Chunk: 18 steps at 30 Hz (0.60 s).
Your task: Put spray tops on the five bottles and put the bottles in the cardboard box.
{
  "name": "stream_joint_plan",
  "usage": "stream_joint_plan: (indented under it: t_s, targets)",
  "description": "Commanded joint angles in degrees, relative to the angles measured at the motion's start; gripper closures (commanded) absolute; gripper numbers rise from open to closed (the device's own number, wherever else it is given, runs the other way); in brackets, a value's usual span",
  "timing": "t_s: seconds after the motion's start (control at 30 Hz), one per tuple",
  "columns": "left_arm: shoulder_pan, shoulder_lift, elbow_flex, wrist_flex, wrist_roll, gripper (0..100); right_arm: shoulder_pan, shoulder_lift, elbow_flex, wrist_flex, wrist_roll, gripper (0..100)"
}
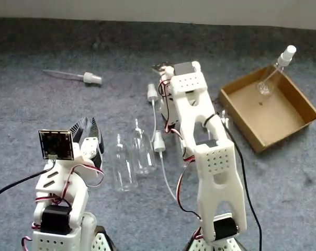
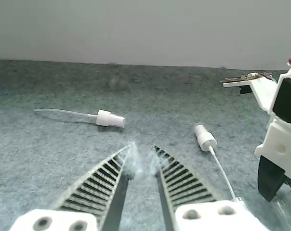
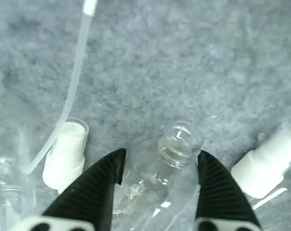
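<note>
My right gripper (image 3: pixel 161 155) is open, its black fingers (image 3: pixel 99 185) on either side of the neck of a clear uncapped bottle (image 3: pixel 179 143) lying on the carpet. A white spray top (image 3: pixel 64 156) with a long tube lies beside one finger, and another spray top (image 3: pixel 266 166) lies past the other. My left gripper (image 2: pixel 143 148) (image 1: pixel 90 128) hovers shut with nothing in it. Two clear bottles (image 1: pixel 132 157) lie between the arms. More spray tops (image 1: pixel 153 94) (image 1: pixel 159 141) (image 1: pixel 92 78) lie on the carpet. A capped bottle (image 1: pixel 275 73) leans in the cardboard box (image 1: pixel 299 102).
The grey carpet (image 1: pixel 53 110) covers the whole table. The right arm (image 1: pixel 200 120) stretches over the middle and hides part of what lies under it. The box stands at the far right. A pale wall (image 2: pixel 136 29) runs along the back.
</note>
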Motion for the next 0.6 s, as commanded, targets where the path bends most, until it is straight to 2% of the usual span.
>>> stream_joint_plan:
  t_s: [0.0,0.57]
  targets:
    - [1.1,-0.2,-0.4,-0.3,-0.4,97,1.2,-2.1,-3.6,1.2,-0.5,86.1]
    - [1.1,-0.2,-0.4,-0.3,-0.4,97,2.3,-21.8,-3.2,1.2,-0.2,86.1]
